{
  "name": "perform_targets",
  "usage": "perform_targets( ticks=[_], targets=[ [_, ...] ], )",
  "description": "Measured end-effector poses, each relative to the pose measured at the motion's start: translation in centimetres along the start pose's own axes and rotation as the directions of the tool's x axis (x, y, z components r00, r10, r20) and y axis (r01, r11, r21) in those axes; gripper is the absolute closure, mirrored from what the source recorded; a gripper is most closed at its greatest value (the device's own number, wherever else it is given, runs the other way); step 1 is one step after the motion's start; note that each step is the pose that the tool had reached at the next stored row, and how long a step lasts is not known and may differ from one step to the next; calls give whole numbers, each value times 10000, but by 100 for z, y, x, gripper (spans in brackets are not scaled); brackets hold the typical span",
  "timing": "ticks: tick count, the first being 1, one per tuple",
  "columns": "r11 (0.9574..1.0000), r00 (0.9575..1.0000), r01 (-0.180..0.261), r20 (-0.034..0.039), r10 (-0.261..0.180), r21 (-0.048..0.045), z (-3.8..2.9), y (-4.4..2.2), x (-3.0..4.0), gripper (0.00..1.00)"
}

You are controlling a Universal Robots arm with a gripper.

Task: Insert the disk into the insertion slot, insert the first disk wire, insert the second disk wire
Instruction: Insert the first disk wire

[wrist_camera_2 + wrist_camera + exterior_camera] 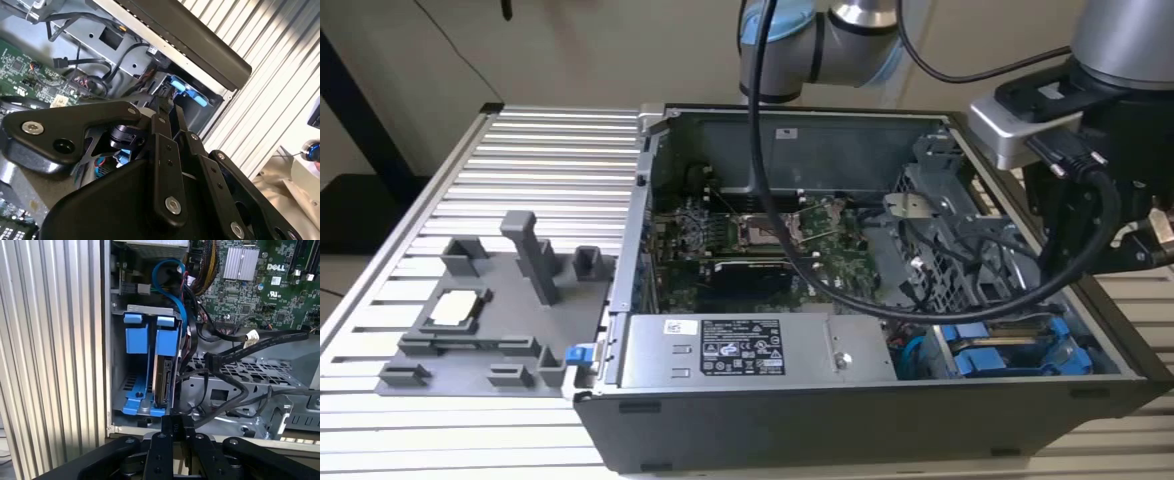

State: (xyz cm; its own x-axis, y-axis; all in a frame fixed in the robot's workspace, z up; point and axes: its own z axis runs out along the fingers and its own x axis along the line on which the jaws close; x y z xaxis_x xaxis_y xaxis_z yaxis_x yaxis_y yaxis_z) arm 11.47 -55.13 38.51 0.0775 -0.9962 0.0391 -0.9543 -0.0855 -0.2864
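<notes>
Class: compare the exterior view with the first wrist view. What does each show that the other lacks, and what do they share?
Exterior view adds: a grey moulded fixture tray, a grey metal box with a white-and-black sticker, a square silver processor socket. First wrist view adds: the silver-beige disk seated edge-on in the grey metal drive cage, a finned silver heatsink. Shared: bright blue caddies, green motherboard, ribbed metal table.

disk [162,381] mostly hidden, tool [175,418] body cropped
</notes>
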Motion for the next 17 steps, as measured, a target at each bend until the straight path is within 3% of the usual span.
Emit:
perform_targets(
  ticks=[3, 6, 7, 8, 9, 14, 17],
  targets=[
    [10000, 9999, -66, 84, 66, 6, 5, 1, 3, 81],
    [9996, 9990, -290, 338, 289, 20, 11, 3, 3, 81],
    [9994, 9986, -349, 398, 347, 22, 13, 4, 3, 81],
    [9994, 9985, -355, 406, 355, -19, 14, -1, 6, 81],
    [9993, 9985, -354, 414, 359, -130, 18, -8, 9, 81],
    [9949, 9982, -339, 453, 384, -950, 45, -83, 32, 81],
    [9904, 9981, -330, 472, 396, -1345, 64, -132, 45, 81]
  ],
)
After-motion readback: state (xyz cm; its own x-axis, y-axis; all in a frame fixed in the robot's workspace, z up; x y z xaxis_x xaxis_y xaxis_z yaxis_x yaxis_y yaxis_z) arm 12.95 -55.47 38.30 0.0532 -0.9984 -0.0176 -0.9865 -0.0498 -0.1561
